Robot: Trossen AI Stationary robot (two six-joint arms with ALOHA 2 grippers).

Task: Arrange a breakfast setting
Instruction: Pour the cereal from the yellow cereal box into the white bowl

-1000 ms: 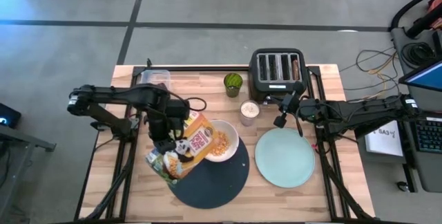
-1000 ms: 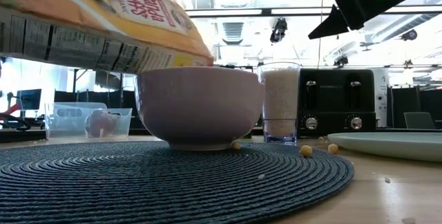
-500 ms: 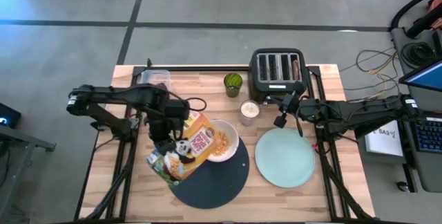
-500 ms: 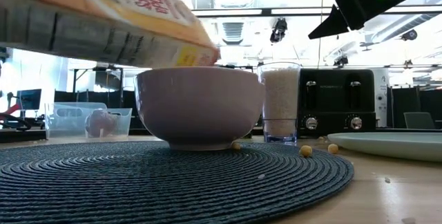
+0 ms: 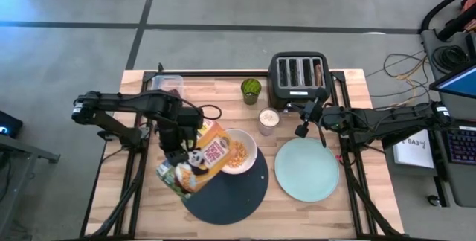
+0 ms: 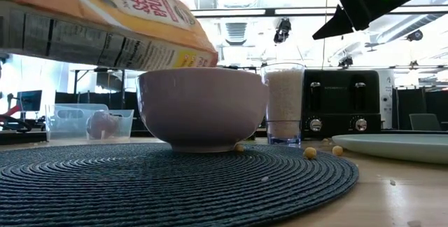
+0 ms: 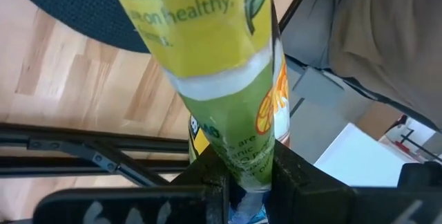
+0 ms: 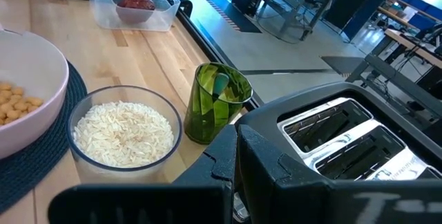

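Observation:
My left gripper (image 5: 178, 152) is shut on an orange-and-green cereal package (image 5: 195, 161), held tilted above the white bowl (image 5: 239, 152), which holds cereal. The bowl stands on the dark navy mat (image 5: 230, 189). The mint-green plate (image 5: 306, 169) lies on the table to the right of the mat. My right gripper (image 5: 303, 124) hangs shut and empty in front of the toaster. The teal spoon (image 8: 221, 84) stands in a green cup (image 5: 251, 90). The dark red food piece (image 8: 136, 0) lies in the clear tub (image 5: 167, 85). A brown piece (image 5: 318, 70) sticks out of the toaster's right slot. My left gripper pinches the package's narrow green edge (image 7: 242, 162) between its two fingers (image 7: 293, 179). The package reaches away from the fingers and widens. It is lifted clear of the table and tilted, with its far end (image 6: 189, 45) over the bowl's rim.
The black toaster (image 5: 299, 75) stands at the far edge. A glass of white grains (image 5: 268, 120) stands between bowl and toaster. Loose cereal pieces (image 6: 309, 153) lie on the mat's edge and the table. Bare wood shows along the table's near edge.
The cereal package has rocked over the bowl: its far end went a little farther over the rim and has come back. My right gripper has kept still.

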